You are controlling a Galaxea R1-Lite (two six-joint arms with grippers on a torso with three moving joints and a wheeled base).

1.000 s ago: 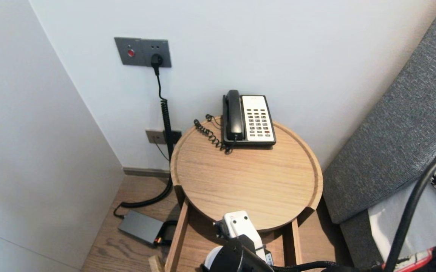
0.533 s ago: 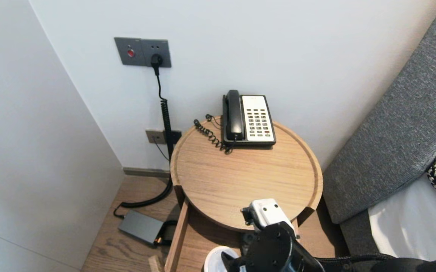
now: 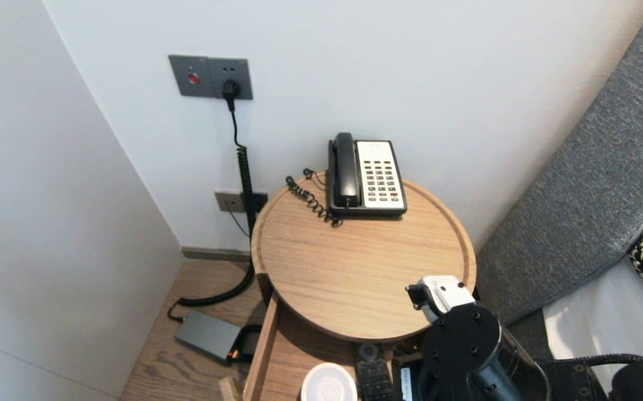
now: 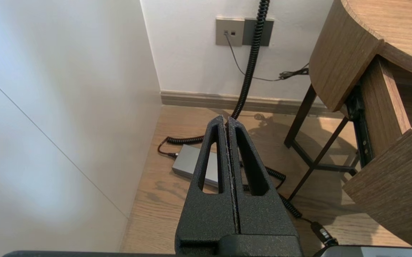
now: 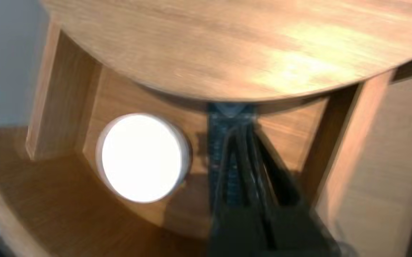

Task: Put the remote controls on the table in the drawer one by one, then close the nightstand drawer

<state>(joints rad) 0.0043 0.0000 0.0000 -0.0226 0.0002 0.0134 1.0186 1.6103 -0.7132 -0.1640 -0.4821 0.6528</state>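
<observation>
Hanging over drawer [image 5: 66,92]: right end effector [image 5: 240,131].

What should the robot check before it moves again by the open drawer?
1. The drawer is pulled open: ok.
2. The right tool is shut, at the drawer: ok.
3. The right tool grips the remote: no.
4. The white round lid lies apart from the right tool: ok.
5. The left tool is shut, parked over the floor beside the table: ok.
</observation>
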